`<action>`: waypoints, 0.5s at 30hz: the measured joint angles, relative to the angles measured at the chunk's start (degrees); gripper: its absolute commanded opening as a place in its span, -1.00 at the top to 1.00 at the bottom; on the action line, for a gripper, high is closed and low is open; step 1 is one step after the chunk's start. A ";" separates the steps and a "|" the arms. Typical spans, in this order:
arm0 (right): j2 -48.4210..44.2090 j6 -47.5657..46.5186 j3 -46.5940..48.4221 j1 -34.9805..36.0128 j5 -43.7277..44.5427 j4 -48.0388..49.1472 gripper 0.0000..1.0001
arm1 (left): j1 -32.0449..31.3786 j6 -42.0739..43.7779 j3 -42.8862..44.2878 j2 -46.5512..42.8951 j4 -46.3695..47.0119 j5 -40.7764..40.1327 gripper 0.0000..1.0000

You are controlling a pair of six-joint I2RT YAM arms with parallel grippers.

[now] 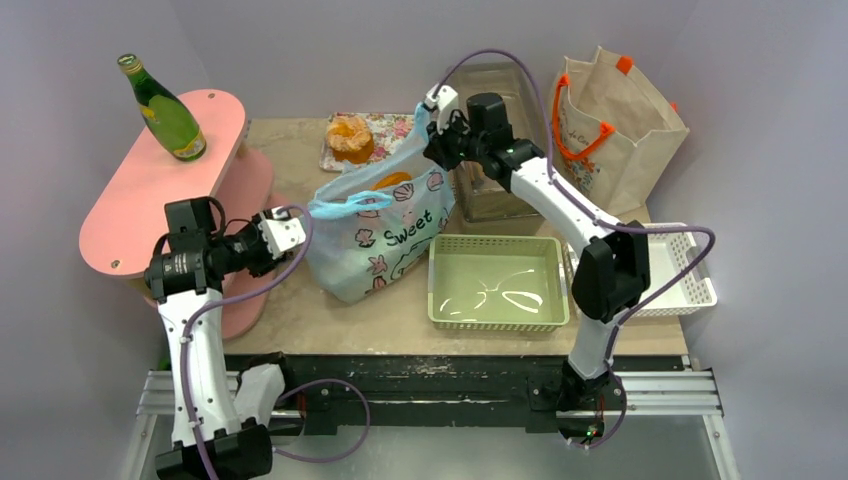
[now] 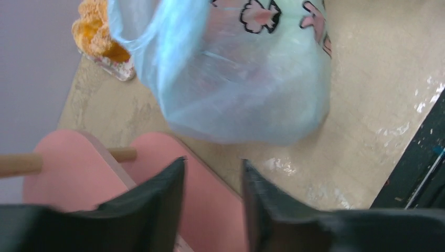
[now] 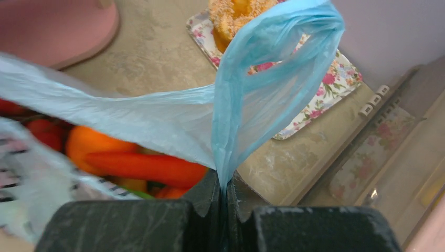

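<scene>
Right tool (image 3: pixel 224 184): clenched on one handle (image 3: pixel 262 79) of a pale blue plastic bag (image 1: pixel 385 235). The thin film is pinched flat between its two fingers, and the loop of the handle rises above them.

Left tool (image 2: pixel 212 165): released, fingers apart with nothing between them. It hovers over the lower tier of a pink shelf (image 1: pixel 130 200), just left of the bag and not touching it.

Bag: stands on the table (image 1: pixel 390 320) near the middle, between the two tools. It is printed with seashells, starfish and the word "Sweet". Its mouth is pulled open toward the back right, and its second handle (image 1: pixel 340 207) droops on the side near the left tool.

Inside the bag: an orange (image 3: pixel 86 144) and a long red-orange carrot (image 3: pixel 147 168) show through the opening. Other red things lie beside them, too blurred to name.

Behind the bag: a flowered tray (image 1: pixel 395 128) with a crumbly orange bun (image 1: pixel 350 137) on it.

Right of the bag: a green basket (image 1: pixel 438 290) just beside it, and a white basket (image 1: pixel 690 285) at the table's right edge.

Back right: a clear box (image 1: pixel 500 195) and a paper bag (image 1: pixel 620 130) with orange handles.

Left: a green bottle (image 1: pixel 165 110) on the shelf's upper tier.
</scene>
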 measured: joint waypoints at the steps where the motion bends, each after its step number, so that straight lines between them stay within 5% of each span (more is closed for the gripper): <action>1: -0.48 0.87 0.00 -0.74 -1.57 -0.17 1.00 | -0.20 0.83 0.02 0.15 -0.57 0.04 -0.36; 5: -2.27 4.92 0.26 -1.29 -7.93 -0.22 1.00 | -8.52 -7.58 6.62 2.75 -0.87 -1.29 -0.38; 9: -2.32 7.63 0.81 2.43 -12.02 -0.20 1.00 | -22.53 -24.26 25.70 12.70 5.01 -3.52 -0.39; 15: -2.32 12.07 0.81 4.11 -16.09 -0.07 1.00 | -33.88 -33.66 29.24 23.17 13.05 -6.80 -0.64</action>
